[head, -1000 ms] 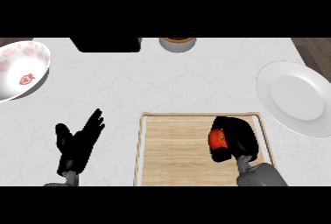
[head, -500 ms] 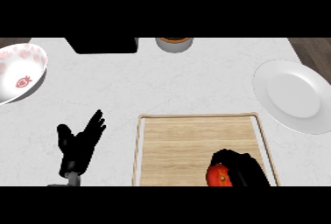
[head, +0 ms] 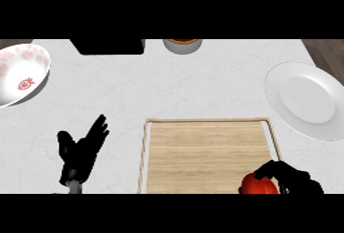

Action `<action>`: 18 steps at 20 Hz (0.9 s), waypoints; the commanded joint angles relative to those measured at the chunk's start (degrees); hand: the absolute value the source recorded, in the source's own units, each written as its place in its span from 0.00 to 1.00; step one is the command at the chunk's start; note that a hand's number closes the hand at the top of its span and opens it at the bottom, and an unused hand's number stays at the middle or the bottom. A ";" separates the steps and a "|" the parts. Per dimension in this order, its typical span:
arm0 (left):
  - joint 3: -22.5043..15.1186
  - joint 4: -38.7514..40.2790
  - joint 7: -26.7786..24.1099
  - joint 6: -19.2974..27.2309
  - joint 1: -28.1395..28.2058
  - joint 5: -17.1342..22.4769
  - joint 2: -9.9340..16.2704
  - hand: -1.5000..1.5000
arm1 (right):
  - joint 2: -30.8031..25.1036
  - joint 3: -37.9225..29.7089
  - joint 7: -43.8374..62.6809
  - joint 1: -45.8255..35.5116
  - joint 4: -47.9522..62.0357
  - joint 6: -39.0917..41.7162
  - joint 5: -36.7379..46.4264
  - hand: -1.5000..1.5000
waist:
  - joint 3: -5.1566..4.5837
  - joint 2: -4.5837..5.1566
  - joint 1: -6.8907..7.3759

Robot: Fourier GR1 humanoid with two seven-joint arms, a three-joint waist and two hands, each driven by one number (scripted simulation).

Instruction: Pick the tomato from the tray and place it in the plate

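On the white counter (head: 174,86), the right robot hand (head: 295,179) grips the tomato (head: 259,185) over the tray (head: 201,150).

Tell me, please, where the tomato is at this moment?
In the head view the tomato sits at the lower right, held in the right robot hand over the near right corner of the wooden tray.

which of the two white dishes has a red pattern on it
The bowl at the counter's far left: it has red prints inside. The plate at the right is plain white.
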 commanded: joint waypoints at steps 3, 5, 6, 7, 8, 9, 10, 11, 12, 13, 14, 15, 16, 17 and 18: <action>1.02 -0.62 2.34 -1.10 -1.61 0.76 1.22 0.50 | -0.70 -12.94 -4.09 -1.59 0.89 -2.17 -18.65 1.00 | 0.04 0.24 0.57; 0.39 0.34 -0.78 -0.78 0.69 -0.31 0.48 0.50 | -1.72 -18.97 -9.47 -4.08 6.67 -2.71 -26.89 1.00 | 0.10 0.30 0.97; 0.53 1.95 -0.75 -1.22 -1.52 0.11 0.03 0.50 | -2.65 -21.85 -8.16 -6.61 6.56 -0.12 -30.87 1.00 | 0.07 0.37 0.84; -0.23 -1.46 -1.02 -1.98 2.85 0.46 0.33 0.50 | -0.62 -20.91 -11.67 -5.79 9.10 -1.24 -32.31 1.00 | 0.07 0.19 1.15; -1.20 -0.80 -0.06 0.75 0.87 -1.60 -1.44 0.50 | -1.29 -23.50 -12.69 -8.76 11.74 -0.56 -32.21 1.00 | 0.03 0.23 0.99; 0.59 1.68 -0.64 -0.73 -1.63 -0.24 -0.52 0.50 | -0.27 -24.83 -18.37 -8.81 18.56 -2.50 -32.69 1.00 | 0.05 0.30 0.88; -1.38 -0.43 -0.12 0.18 0.82 -1.68 -1.31 0.50 | -2.91 -28.47 -17.51 -11.99 19.88 -0.40 -33.83 1.00 | 0.03 0.26 1.12; -1.35 -2.63 2.90 1.53 -0.10 -1.24 -2.20 0.50 | -2.68 -29.54 -21.26 -11.13 21.66 0.42 -36.09 1.00 | 0.04 0.21 0.97; 0.52 2.56 -0.56 -1.19 -2.32 -0.60 -0.32 0.50 | -4.19 -32.14 -20.79 -16.29 26.54 0.33 -35.72 1.00 | 0.03 0.39 1.15; -0.45 0.35 1.54 -0.41 -2.14 -0.28 -1.48 0.50 | -3.71 -33.73 -21.55 -21.04 32.11 -0.99 -36.13 1.00 | 0.09 0.50 1.84; 1.32 -0.15 0.55 -2.68 -1.31 0.79 1.09 0.50 | -5.08 -34.36 -19.05 -22.76 31.67 -0.93 -34.37 1.00 | 0.01 0.37 1.63; -1.02 -2.37 3.02 -0.05 -1.31 -0.56 -1.38 0.50 | -2.60 -36.04 -26.73 -21.61 38.35 -4.03 -35.60 1.00 | 0.13 0.43 1.82; -0.13 0.34 -1.96 -1.76 1.04 -1.03 -0.08 0.50 | -2.78 -36.04 -26.33 -25.52 41.11 -3.61 -35.32 1.00 | 0.04 0.40 1.76; 0.91 1.11 0.99 -1.50 -2.98 -0.23 0.06 0.50 | -5.38 -38.64 -29.45 -27.85 46.31 -1.49 -37.32 1.00 | 0.07 0.50 1.70; 0.35 0.95 0.38 -1.49 -1.63 -0.69 -0.24 0.50 | -5.95 -39.15 -26.72 -32.46 48.70 -1.28 -37.33 1.00 | 0.03 0.46 1.84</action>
